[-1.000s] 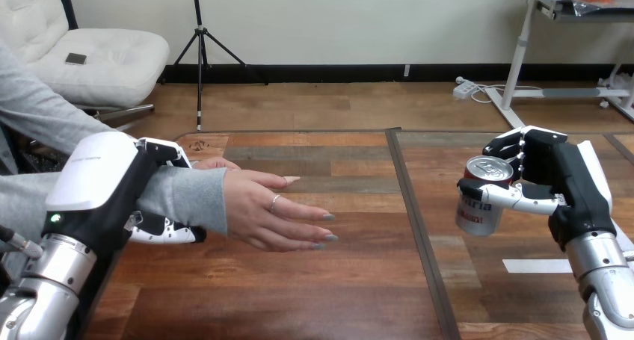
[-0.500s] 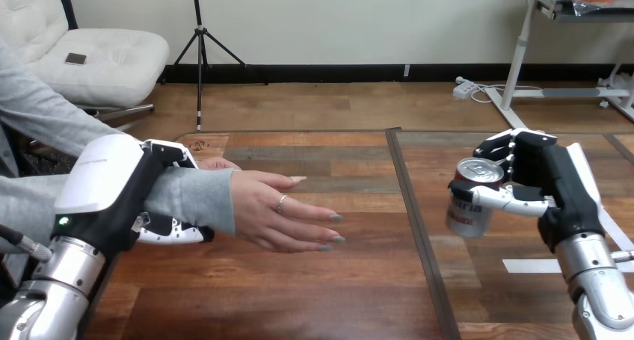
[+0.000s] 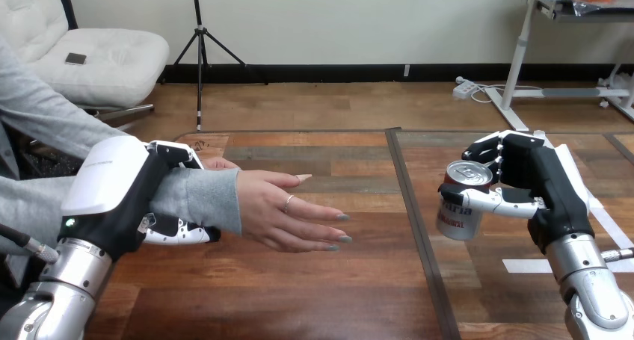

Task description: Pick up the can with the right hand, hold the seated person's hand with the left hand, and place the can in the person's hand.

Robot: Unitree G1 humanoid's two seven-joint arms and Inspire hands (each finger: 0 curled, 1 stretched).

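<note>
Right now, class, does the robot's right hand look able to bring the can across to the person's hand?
Probably yes. The right hand, fingers round the can, has only bare table between it and the person's hand, which the left hand holds at the wrist.

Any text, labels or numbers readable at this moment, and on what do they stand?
On the can: red lettering, partly covered by the right hand's thumb; too blurred to read.
On the left hand's white shell: a faint mark, too small to read.
No other text.
</note>
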